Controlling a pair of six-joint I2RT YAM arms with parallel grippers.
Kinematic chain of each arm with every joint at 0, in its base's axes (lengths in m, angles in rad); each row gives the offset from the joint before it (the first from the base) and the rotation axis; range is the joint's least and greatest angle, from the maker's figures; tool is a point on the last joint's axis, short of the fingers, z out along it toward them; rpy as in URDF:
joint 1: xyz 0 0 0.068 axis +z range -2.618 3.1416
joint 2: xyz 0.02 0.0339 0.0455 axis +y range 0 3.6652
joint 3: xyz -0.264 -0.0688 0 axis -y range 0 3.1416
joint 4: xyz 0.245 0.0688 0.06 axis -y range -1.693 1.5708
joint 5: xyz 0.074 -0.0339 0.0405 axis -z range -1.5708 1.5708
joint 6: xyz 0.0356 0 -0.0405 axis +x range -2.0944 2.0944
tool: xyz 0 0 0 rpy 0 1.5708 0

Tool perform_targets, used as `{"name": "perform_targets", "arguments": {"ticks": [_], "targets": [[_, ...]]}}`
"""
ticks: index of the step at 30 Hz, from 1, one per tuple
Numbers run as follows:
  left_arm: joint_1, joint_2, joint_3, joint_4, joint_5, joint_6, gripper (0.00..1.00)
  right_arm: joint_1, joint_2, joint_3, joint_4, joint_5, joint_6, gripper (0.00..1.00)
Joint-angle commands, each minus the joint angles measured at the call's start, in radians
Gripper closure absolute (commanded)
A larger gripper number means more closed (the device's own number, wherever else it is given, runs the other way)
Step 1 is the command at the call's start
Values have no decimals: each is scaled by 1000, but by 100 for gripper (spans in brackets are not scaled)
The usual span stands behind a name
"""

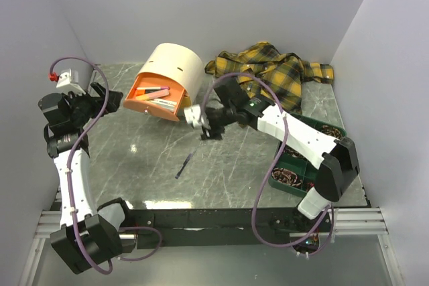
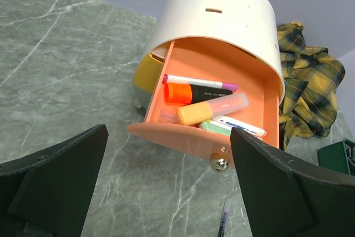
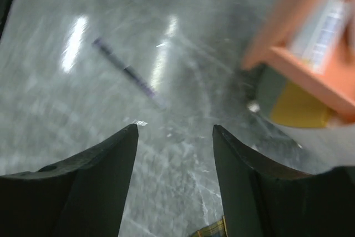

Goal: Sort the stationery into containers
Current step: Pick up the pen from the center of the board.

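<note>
A thin dark pen (image 1: 184, 165) lay alone on the marble table (image 1: 134, 152), in front of the cream drawer box (image 1: 173, 63). The orange drawer (image 2: 188, 140) of the box stood pulled out, with an orange highlighter (image 2: 177, 92) and several other markers inside. The right gripper (image 3: 175, 131) hung just beside the drawer, fingers spread wide and holding nothing. The left gripper (image 2: 169, 137) faced the drawer from the other side, also wide apart and empty. The green tray (image 1: 335, 128) was at the right edge.
</note>
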Motion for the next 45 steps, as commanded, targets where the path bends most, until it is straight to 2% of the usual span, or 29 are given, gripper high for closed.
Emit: {"name": "perform_targets", "arguments": {"ticks": [1, 3, 10, 18, 32, 38, 45], "targets": [[-10, -31, 34, 10, -12, 18, 1, -5, 21, -69, -260, -163, -592, 34], [-14, -36, 31, 9, -15, 21, 0, 1, 91, -20, -333, -160, -655, 35], [-27, -65, 32, -56, -42, 60, 0, 91, 283, 115, -380, -43, -773, 43], [-36, -102, 49, -109, -67, 87, 1, 142, 432, 187, -394, 14, -804, 44], [-36, -92, 31, -85, -59, 61, 1, 145, 576, 339, -396, 69, -718, 45], [-37, -66, 37, -73, -50, 58, 1, 153, 630, 364, -426, 139, -703, 56], [-48, -53, 29, -54, -44, 47, 1, 174, 650, 339, -408, 198, -651, 60]]}}
